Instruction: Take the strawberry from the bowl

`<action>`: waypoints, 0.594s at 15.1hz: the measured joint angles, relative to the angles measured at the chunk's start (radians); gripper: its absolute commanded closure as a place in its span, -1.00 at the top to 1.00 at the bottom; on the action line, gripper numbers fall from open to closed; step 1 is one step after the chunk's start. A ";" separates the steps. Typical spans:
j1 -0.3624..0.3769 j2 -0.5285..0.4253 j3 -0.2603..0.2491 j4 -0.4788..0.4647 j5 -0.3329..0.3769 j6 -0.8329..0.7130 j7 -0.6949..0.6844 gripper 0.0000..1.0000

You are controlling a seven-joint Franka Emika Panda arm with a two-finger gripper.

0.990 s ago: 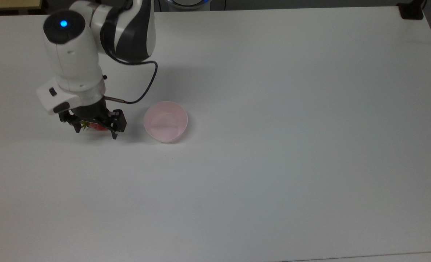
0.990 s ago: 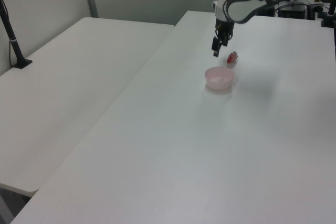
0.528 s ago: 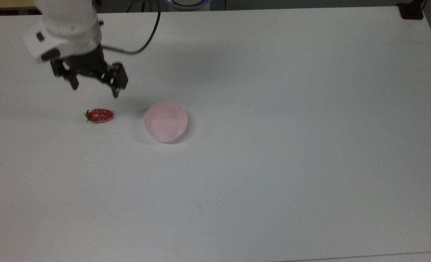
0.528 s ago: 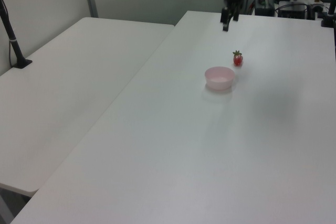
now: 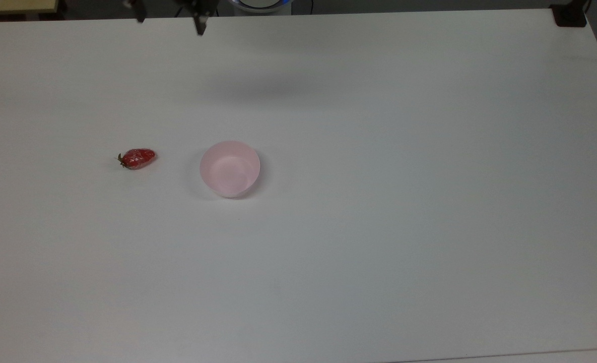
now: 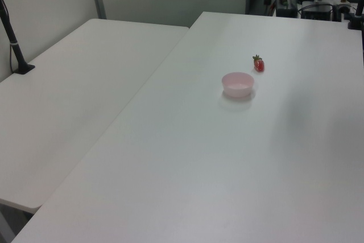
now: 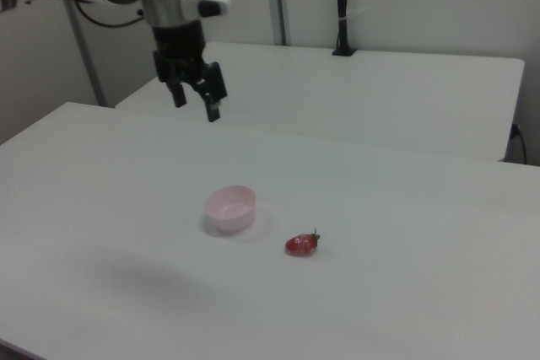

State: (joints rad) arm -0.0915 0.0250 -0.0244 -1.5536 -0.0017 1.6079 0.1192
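The red strawberry [image 5: 137, 158] lies on its side on the white table, outside the bowl and to the top view's left of it. The pale pink bowl [image 5: 229, 168] stands upright and holds nothing. In the right view the strawberry [image 7: 302, 244] rests just to the right of the bowl [image 7: 230, 208]; in the left view the strawberry [image 6: 259, 64] sits behind the bowl [image 6: 238, 83]. My gripper [image 7: 196, 105] hangs high above the table, well behind the bowl, open and with nothing between its fingers. Its fingertips poke in at the top view's upper edge [image 5: 170, 20].
A second white table [image 6: 85, 72] adjoins at the left view's left, with a black post [image 6: 14, 41] clamped to it. The same black post [image 7: 342, 6] stands at the back in the right view. A black block [image 5: 570, 15] sits on the top view's top right corner.
The gripper let go of the strawberry on the table beside the bowl, then rose and drew back toward the top view's upper edge. The strawberry and bowl stay put.
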 measured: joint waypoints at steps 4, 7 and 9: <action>0.091 -0.049 -0.045 -0.050 0.000 -0.009 0.013 1.00; 0.110 -0.057 -0.063 -0.069 0.000 0.002 -0.042 1.00; 0.109 -0.057 -0.069 -0.075 0.000 0.016 -0.110 1.00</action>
State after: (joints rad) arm 0.0178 -0.0318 -0.0932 -1.6282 -0.0016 1.6238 0.0092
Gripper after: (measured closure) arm 0.000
